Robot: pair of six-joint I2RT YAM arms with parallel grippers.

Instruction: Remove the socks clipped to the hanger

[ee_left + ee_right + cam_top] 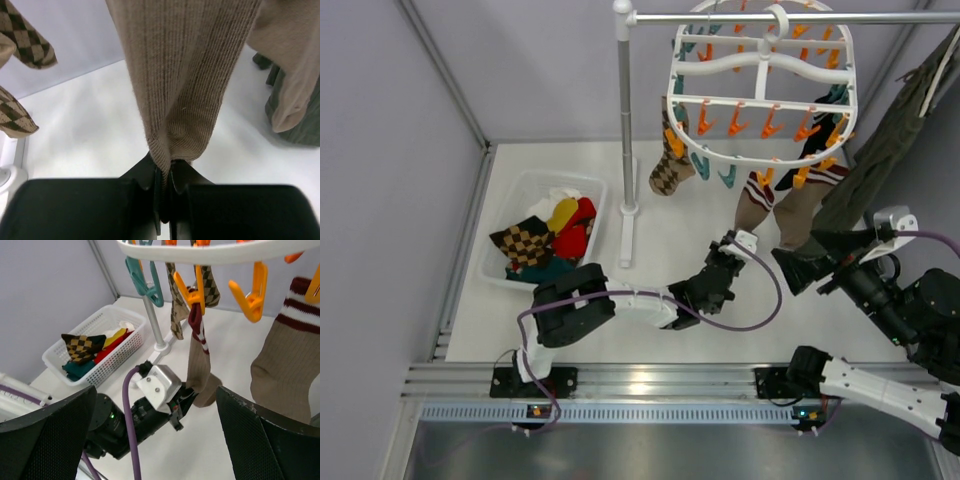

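The white hanger (760,65) hangs from the rail with orange and teal clips. A tan sock (754,205) with a striped cuff hangs from an orange clip. My left gripper (738,245) is shut on its toe, as the left wrist view shows (165,172), with the ribbed tan sock (185,75) rising above it. A second tan sock (802,205) hangs to its right. An argyle sock (668,170) hangs by the pole. My right gripper (810,262) is open and empty beside the second tan sock (285,365), and its view takes in the held sock (200,365).
A white basket (520,185) at the left holds several loose socks. The grey pole (625,120) stands between the basket and the hanger. A long olive-green garment (890,150) hangs at the right, close to my right arm. Grey walls enclose the table.
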